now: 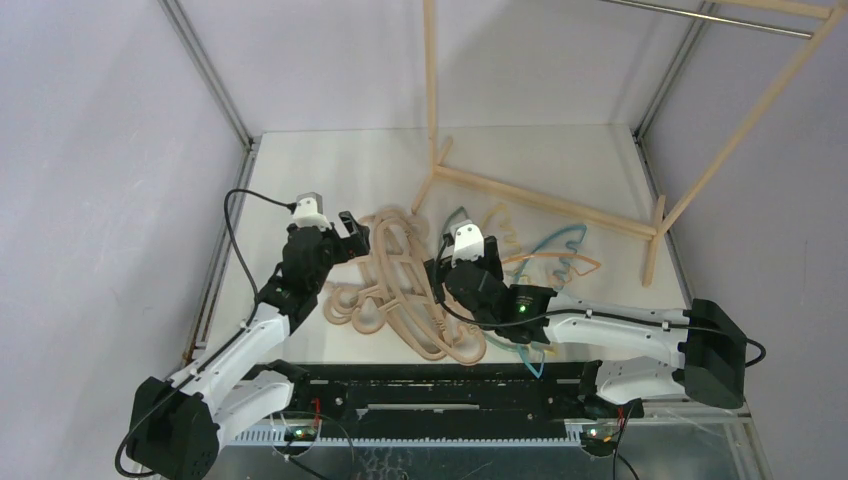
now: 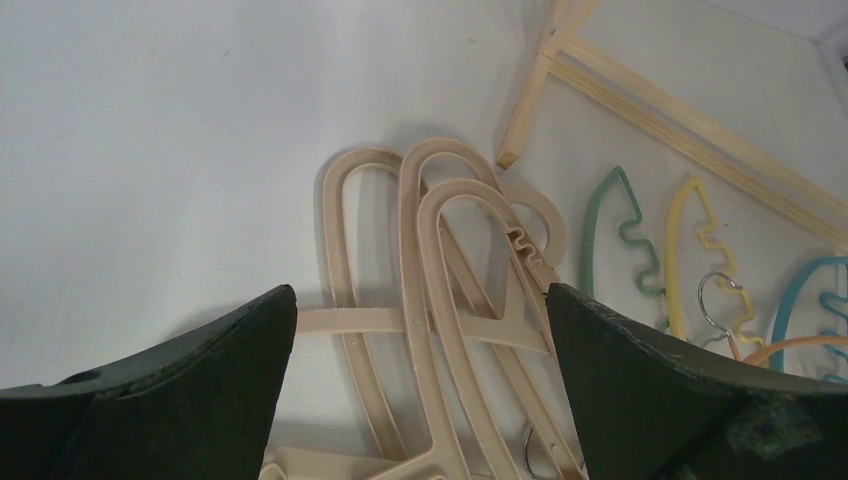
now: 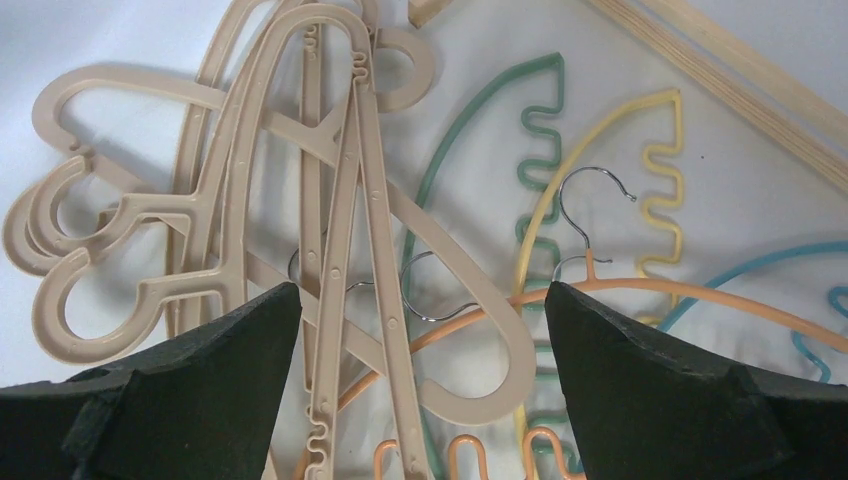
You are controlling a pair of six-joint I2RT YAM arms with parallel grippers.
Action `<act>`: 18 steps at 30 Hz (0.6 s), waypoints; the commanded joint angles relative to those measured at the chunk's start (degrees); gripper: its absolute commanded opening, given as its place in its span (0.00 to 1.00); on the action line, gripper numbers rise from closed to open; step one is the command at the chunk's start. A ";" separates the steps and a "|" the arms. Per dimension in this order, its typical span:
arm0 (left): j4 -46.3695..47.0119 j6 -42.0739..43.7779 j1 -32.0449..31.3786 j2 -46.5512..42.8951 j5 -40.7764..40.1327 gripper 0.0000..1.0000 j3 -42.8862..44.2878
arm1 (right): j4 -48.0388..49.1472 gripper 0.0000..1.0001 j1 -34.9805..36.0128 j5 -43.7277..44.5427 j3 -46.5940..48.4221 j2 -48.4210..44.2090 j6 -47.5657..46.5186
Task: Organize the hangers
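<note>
A tangled pile of beige hangers [image 1: 400, 290] lies in the middle of the white table. Thin teal [image 3: 480, 130], yellow [image 3: 610, 130], orange [image 3: 700, 295] and blue [image 3: 760, 265] hangers with wavy edges lie to its right, also in the top view [image 1: 545, 255]. My left gripper [image 1: 350, 232] is open above the pile's far left end; the beige loops [image 2: 440, 260] show between its fingers. My right gripper [image 1: 445, 262] is open above the pile's right side, over beige bars [image 3: 370, 260] and metal hooks [image 3: 590, 190]. Neither holds anything.
A pale wooden rack frame [image 1: 540, 195] with a metal rod [image 1: 710, 18] stands at the back right; its base bars lie on the table by the coloured hangers. Grey walls close in the table's left and right sides.
</note>
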 commanded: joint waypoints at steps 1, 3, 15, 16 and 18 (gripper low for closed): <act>1.09 1.40 -0.26 -0.91 0.02 0.99 2.44 | 0.81 1.00 -0.18 0.58 2.05 0.12 0.68; 1.12 1.39 -0.23 -0.90 -0.24 1.00 2.24 | 0.41 1.00 0.53 0.79 2.09 0.07 0.61; -0.33 2.27 -0.28 0.15 -1.57 1.00 2.69 | 2.55 1.00 2.21 -0.79 1.93 2.49 -1.92; -0.53 2.27 -0.28 -0.02 -1.92 1.00 2.82 | 3.16 1.00 2.26 -2.80 1.90 2.58 -2.80; -0.76 2.15 -0.28 -0.34 -2.43 1.00 2.81 | 4.43 1.00 2.78 -5.63 1.94 3.27 -4.35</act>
